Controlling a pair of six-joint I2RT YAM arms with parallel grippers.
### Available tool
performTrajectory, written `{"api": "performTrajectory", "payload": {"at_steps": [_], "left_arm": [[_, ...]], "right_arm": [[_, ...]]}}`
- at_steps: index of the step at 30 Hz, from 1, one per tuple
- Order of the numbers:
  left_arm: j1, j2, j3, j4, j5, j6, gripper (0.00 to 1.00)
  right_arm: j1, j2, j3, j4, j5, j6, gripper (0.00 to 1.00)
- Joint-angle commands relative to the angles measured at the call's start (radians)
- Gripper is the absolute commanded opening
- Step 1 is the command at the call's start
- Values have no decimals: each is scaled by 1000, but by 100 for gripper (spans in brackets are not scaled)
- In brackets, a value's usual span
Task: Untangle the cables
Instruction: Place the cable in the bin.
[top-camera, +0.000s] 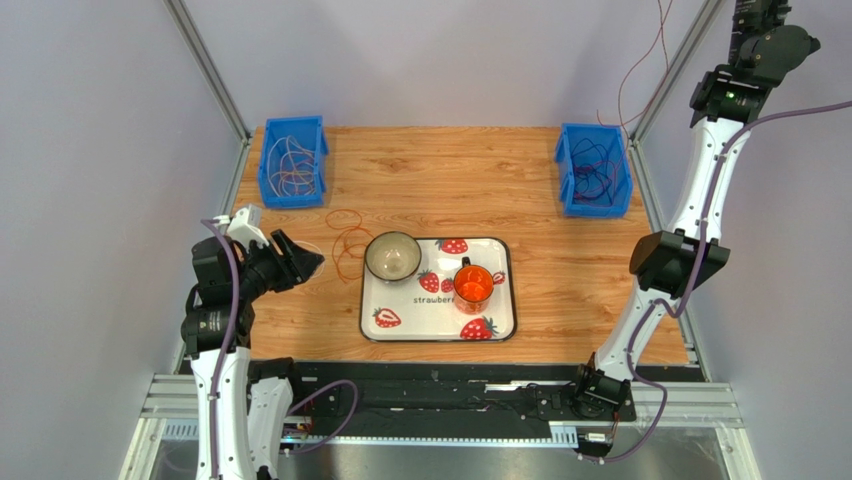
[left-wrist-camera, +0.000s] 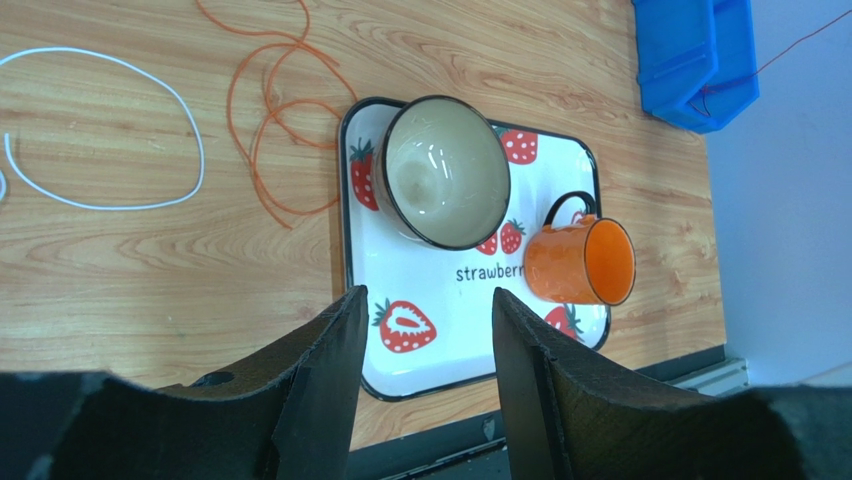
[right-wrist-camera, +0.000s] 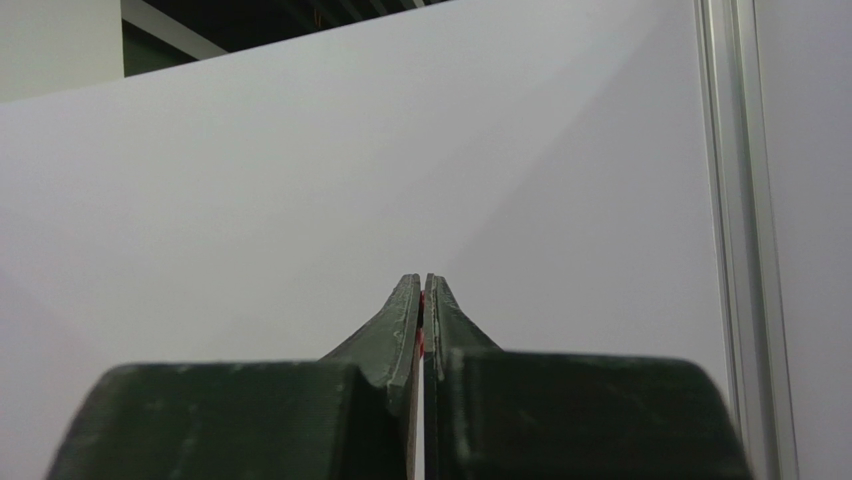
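Right wrist view shows the right hand (right-wrist-camera: 422, 282) pressed together on a sliver of red-brown cable (left-wrist-camera: 790, 44). It looks light, limp and springy, best pinched along a free strand, and rises from the blue bin (top-camera: 594, 170) at the tabletop's (top-camera: 450, 170) far right corner. The left hand (left-wrist-camera: 428, 297) hangs spread and empty near orange cable (left-wrist-camera: 231, 100) loops.

Lab test cell: aluminium frame (top-camera: 205, 65), plain panel walls (top-camera: 430, 50), wooden tabletop (top-camera: 560, 290).

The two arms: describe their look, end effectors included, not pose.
Both the left arm and right arm have white links, black joint housings and a lilac-grey cable running alongside. A green light glows on the right arm's upper joint. The left end effector has two matte black fingers; the right end effector has dark fingers tapering to thin tips.
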Motion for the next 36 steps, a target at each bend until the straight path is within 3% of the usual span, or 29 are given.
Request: {"api": "performTrajectory", "payload": {"at_steps": [1,6,13,17,21,28,36], "left_arm": [[-10,-15,-1,28,-10,8,57],[-11,-18,-1,28,-13,6,57],[-13,-21,-3,30,-13,6,57],[-13,-23,-3,31,-10,8,57],[-13,-30,-3,31,-8,8,57],[-19,-33,-3,31,-10,8,57],[-26,-30,-4,31,-6,8,57]], "right_arm": [[4,62,27,28,11,-11,0],[2,60,-26,36,-30,1,0],[2,-50,-253,-31,-79,-21,0],[2,-145,-491,4,-78,-22,0],[2,-203,-582,-4,-75,-39,0],[-12,-231,-516,-162,-85,-108,0],[-53,-262,-479,-277,19,-145,0]]}}
